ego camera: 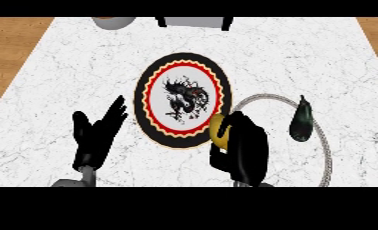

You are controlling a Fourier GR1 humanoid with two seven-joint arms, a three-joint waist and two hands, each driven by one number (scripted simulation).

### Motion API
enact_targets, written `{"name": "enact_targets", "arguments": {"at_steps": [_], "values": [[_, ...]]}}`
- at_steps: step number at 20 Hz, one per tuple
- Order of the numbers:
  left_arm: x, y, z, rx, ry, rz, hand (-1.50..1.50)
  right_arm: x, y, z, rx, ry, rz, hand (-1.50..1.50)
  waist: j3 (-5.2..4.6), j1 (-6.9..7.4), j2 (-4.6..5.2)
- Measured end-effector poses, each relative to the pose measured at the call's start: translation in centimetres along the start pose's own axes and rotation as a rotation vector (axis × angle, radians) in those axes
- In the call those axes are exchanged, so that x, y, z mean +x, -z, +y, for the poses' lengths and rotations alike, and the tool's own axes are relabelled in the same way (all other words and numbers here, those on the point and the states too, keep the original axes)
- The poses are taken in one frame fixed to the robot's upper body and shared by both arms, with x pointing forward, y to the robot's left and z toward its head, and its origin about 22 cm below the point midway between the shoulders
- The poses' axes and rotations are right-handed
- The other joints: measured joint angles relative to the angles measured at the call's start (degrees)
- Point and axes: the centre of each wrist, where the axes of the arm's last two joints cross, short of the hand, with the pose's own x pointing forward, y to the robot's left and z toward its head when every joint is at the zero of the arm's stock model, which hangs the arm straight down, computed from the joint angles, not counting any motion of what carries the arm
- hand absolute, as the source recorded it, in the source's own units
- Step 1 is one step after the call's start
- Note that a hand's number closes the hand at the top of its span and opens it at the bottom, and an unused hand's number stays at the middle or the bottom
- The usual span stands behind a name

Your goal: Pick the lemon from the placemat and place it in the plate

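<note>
Half the job looks done: your right hand [242, 149] has its fingers curled round the lemon [217, 127], held just at the plate [182, 100] rim's right edge, off the placemat [322, 146]. Still left: carry it over the plate and release. Your left hand [94, 133] rests open, fingers up, left of the plate. Mind the dark eggplant [301, 119] to your right; the tabletop [81, 59] beyond offers room.

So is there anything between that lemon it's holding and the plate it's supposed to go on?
Nothing visible. The right hand is curled round the lemon right at the plate's lower right rim. The dark eggplant lies on the far side, away from the plate.
</note>
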Motion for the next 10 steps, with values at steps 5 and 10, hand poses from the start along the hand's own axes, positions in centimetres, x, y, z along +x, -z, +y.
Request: {"name": "enact_targets", "arguments": {"at_steps": [5, 10], "values": [[0.4, 0.4, -1.1, -0.044, 0.016, -0.003, 0.0, 4.7, -3.1, -0.1, -0.067, 0.031, -0.237, 1.5, 0.0, 2.51, -0.16], [0.5, 0.7, -1.0, -0.045, 0.02, 0.001, 0.0, 6.7, -4.6, -0.6, -0.157, 0.082, -0.347, 1.5, 0.04, 2.33, -0.29]]}}
